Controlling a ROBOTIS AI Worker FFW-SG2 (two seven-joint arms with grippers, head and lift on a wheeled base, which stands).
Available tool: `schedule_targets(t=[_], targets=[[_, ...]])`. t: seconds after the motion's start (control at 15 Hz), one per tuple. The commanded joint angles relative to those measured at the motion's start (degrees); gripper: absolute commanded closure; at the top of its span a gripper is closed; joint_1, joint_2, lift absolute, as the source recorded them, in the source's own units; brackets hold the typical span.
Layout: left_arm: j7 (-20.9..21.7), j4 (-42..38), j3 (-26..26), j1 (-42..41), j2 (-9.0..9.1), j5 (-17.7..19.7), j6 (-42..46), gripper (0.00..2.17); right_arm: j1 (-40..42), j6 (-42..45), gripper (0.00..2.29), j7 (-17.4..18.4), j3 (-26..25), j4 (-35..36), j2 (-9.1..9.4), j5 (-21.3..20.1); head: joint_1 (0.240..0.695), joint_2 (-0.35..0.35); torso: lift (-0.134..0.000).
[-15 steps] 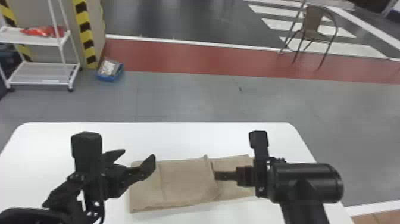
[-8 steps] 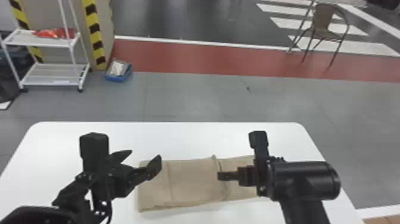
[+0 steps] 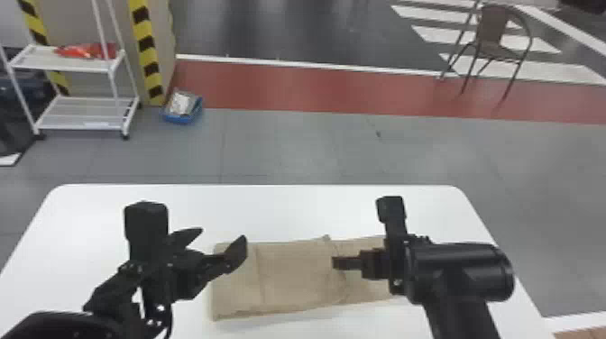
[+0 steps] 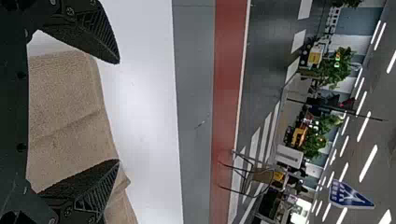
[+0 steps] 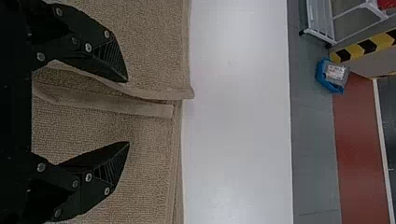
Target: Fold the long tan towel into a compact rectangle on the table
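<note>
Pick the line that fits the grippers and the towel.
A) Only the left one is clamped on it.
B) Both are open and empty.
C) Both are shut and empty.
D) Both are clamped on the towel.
B: the left gripper and the right gripper each have their fingers spread apart, with the towel lying on the table, pinched by neither.

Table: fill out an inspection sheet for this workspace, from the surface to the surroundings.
Surface: white table, no spill seen.
Job's things: tan towel, partly folded, lying flat; a folded layer's edge crosses it toward the right end.
Clutter: nothing seen on the table.
Grippers: left claw and right claw both open, holding nothing.
Cables: thin dark loop beside the left arm, possibly a cable.
Surroundings: white cart, blue bin and brown chair beyond the table.
</note>
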State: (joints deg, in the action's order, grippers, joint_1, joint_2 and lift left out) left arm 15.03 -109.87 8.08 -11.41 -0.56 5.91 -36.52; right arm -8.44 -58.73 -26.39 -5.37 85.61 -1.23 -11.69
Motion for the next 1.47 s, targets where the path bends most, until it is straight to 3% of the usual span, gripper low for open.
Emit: schedule_targets(t=[0.0, 0.73, 1.13, 1.27, 1.4], targets=[[0.0, 0.0, -0.1, 0.1, -0.06, 0.0, 0.0, 0.14, 0.0, 0.2, 0.59, -0.3, 0.0, -0.1, 0.00, 0.0, 0.695, -0.177, 0.000], [0.9, 0.5, -1.1, 0.1, -0.06, 0.1, 0.0, 0.14, -0.6, 0.2, 0.49, -0.2, 1.3, -2.0, 0.00, -1.9, 0.695, -0.171, 0.000], [1.0, 0.9, -1.7, 0.4, -0.06, 0.0, 0.5, 0.14, -1.4, 0.9, 0.78, -0.2, 2.4, -2.8, 0.00, -2.6, 0.695, -0.157, 0.000], [1.1, 1.2, -1.7, 0.6, -0.06, 0.0, 0.7, 0.14, -1.7, 1.6, 1.12, -0.2, 2.4, -3.4, 0.09, -2.6, 0.695, -0.153, 0.000], [1.1, 1.5, -1.7, 0.7, -0.06, 0.0, 0.7, 0.14, -1.8, 2.3, 1.12, -0.2, 2.4, -4.0, 0.00, -2.7, 0.695, -0.151, 0.000]])
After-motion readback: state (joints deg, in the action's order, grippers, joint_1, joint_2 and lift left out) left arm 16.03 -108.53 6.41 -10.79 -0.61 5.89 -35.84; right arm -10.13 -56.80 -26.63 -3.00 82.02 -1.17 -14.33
